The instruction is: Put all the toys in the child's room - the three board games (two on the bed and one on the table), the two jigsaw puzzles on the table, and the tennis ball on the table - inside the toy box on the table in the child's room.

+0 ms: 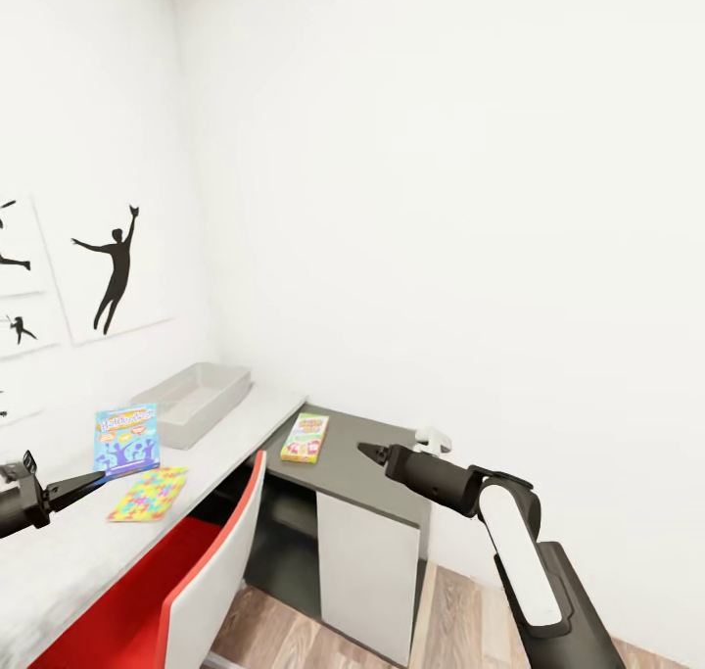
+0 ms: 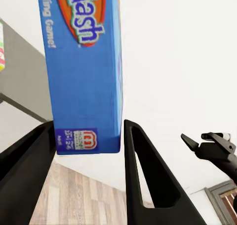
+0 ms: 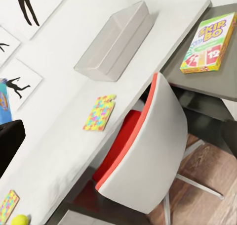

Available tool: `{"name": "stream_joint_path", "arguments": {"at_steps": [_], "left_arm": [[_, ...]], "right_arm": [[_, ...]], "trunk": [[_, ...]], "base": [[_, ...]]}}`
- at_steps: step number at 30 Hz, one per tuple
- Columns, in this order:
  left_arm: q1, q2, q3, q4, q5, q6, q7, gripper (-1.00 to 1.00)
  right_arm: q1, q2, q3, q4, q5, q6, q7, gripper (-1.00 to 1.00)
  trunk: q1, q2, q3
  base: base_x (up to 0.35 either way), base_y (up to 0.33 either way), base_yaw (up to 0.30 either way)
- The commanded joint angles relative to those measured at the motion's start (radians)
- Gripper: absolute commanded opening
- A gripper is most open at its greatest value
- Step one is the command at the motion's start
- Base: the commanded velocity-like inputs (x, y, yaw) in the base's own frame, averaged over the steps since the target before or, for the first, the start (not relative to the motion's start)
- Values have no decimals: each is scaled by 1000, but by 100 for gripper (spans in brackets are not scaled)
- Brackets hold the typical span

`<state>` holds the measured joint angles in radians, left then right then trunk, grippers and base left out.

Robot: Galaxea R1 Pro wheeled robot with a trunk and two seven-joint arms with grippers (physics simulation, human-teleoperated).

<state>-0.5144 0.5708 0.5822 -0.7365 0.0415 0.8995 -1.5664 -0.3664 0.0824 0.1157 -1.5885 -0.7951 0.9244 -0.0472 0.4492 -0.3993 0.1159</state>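
**A:** Where does the blue board game (image 1: 126, 440) sit at this moment?

**B:** At the lower left of the head view, upright at the tip of the left gripper (image 1: 90, 483). In the left wrist view the two black fingers (image 2: 148, 180) stand on either side of the box's lower edge, so it appears pinched by that short end. The toy box (image 1: 196, 401) lies just beyond it on the table (image 1: 69, 551), left of centre.

**A:** How will the box handle?

**B:** Likely light and stiff, thin card with a glossy face, so it may slip or swing when held by one edge. A hold nearer its middle, across the thin sides, would steady it.

**A:** And the other toys?

**B:** A jigsaw puzzle (image 1: 148, 493) lies flat at the lower left, near the red-and-white chair (image 1: 211, 561). The Skip-Bo box (image 1: 305, 437) rests on the dark side unit (image 1: 362, 463) at centre. Flat boxes like these offer only thin edges to grasp. The tennis ball (image 3: 19, 219) shows at the lower left of the right wrist view; it would roll easily.

**A:** The right gripper (image 1: 370, 451)?

**B:** It hovers right of centre with its fingers spread wide open, holding nothing.
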Motion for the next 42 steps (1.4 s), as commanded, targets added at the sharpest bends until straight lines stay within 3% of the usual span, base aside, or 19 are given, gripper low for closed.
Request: {"name": "stream_joint_path", "arguments": {"at_steps": [1, 15, 33, 42], "left_arm": [[-1, 0, 1, 0, 0, 9, -4, -100], [0, -5, -1, 0, 0, 7, -4, -100], [-1, -5, -1, 0, -1, 7, -4, -100], [-1, -5, -1, 0, 0, 6, -4, -100]], "right_arm": [[0, 0, 0, 0, -3, 4, -5, 100], [0, -6, 1, 4, 4, 2, -3, 100], [0, 1, 1, 0, 4, 2, -3, 100], [0, 3, 2, 1, 2, 2, -3, 100]], "trunk": [[1, -1, 0], [1, -1, -1], [1, -1, -1], [1, -1, -1]], "base": [[262, -69, 289], [272, -51, 89], [198, 63, 73], [79, 0, 3]]}}
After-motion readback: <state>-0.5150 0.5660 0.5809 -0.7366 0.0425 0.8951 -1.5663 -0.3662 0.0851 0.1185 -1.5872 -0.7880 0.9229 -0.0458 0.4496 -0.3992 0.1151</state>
